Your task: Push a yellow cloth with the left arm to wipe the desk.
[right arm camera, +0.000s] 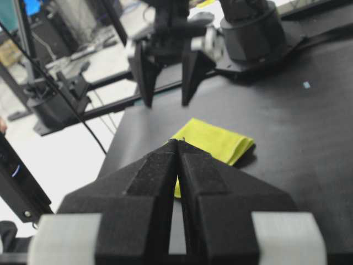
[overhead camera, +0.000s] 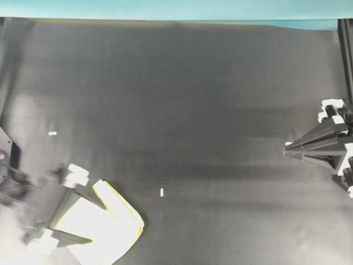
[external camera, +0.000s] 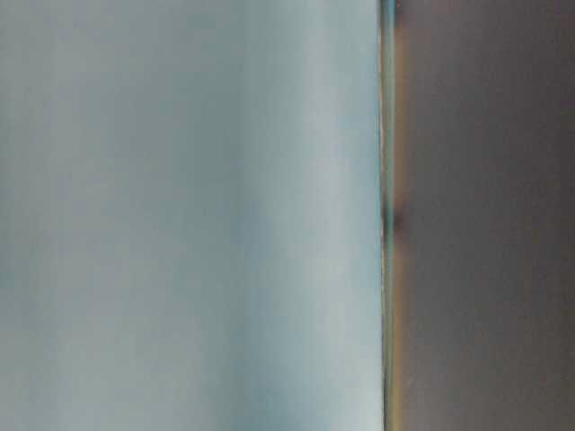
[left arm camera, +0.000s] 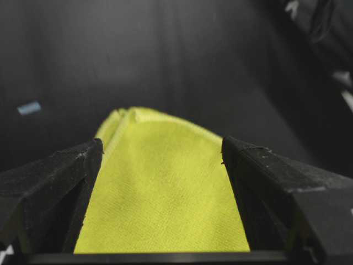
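Note:
The yellow cloth (overhead camera: 113,229) lies folded at the desk's (overhead camera: 193,110) front left corner, washed out whitish in the overhead view. My left gripper (overhead camera: 99,223) is open over it, with one finger across the cloth's upper edge and the other across its lower left part. In the left wrist view the cloth (left arm camera: 165,193) fills the gap between the spread fingers of the left gripper (left arm camera: 161,146). Whether the tips press on it I cannot tell. My right gripper (overhead camera: 285,149) is shut and empty at the right edge. From there it looks across at the cloth (right arm camera: 220,141) and the left gripper (right arm camera: 167,104).
Small white tape marks (overhead camera: 52,133) (overhead camera: 161,192) sit on the black desk, one of them to the cloth's right. A teal strip (overhead camera: 165,8) borders the far edge. A black frame post (overhead camera: 346,55) stands at the far right. The table-level view is only blur.

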`<state>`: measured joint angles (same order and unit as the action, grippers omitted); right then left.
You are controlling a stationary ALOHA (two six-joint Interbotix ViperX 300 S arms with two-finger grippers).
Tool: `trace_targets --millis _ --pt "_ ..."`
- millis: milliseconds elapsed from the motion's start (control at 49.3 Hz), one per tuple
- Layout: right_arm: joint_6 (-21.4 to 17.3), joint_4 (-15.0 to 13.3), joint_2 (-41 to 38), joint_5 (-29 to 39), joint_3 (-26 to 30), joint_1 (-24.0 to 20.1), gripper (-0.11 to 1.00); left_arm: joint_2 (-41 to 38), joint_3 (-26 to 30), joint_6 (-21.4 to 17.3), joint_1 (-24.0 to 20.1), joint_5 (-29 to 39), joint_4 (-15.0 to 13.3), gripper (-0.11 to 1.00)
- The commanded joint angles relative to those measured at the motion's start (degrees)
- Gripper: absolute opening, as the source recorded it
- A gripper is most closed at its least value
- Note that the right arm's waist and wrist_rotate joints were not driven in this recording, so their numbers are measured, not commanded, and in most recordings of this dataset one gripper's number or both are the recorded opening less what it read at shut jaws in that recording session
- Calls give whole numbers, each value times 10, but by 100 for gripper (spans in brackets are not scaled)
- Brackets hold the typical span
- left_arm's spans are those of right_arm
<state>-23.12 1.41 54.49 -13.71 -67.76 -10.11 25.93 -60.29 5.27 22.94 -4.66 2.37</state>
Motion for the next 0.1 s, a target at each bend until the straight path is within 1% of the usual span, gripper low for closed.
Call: trace_targets --millis 0,81 --pt "0 1 -3 -3 3 0 1 40 -9 -1 -1 -1 2 85" --pt "-1 1 -3 -4 0 -1 1 74 -25 -1 -3 -1 2 85"
